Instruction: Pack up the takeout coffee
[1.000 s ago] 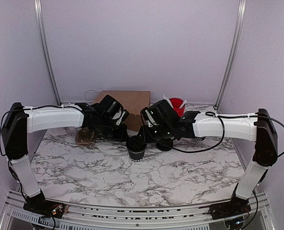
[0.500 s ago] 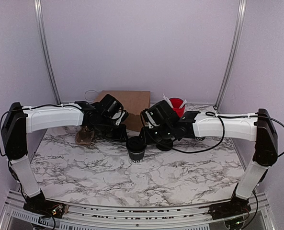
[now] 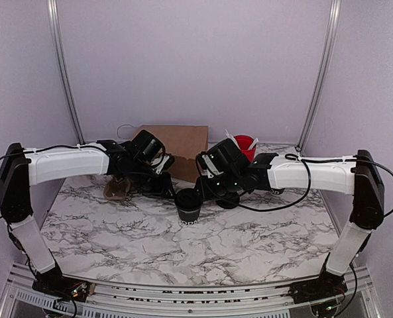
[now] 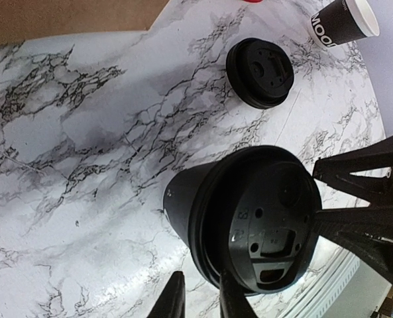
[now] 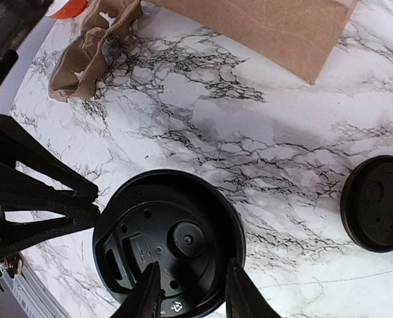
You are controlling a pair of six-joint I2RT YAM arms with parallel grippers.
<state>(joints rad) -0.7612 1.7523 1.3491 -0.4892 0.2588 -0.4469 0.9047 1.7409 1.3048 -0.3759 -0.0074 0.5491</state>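
Observation:
The takeout coffee, a small black paper cup with white lettering low on its side, stands mid-table with a black lid on its top. It fills the lower left wrist view. My left gripper is just left of it. Its fingers are nearly together, hold nothing, and one lies against the lid's edge. My right gripper hovers just right of and above the cup. Its fingers are apart over the lid's near rim and hold nothing.
A loose flat black lid lies right of the cup, also in the left wrist view. A second black cup with a white rim stands beyond it. A brown paper bag, a red cup with white sticks and a brown moulded cup carrier are at the back.
My left arm has drawn back a little to the left, away from the cup. The right arm and the cup have hardly moved.

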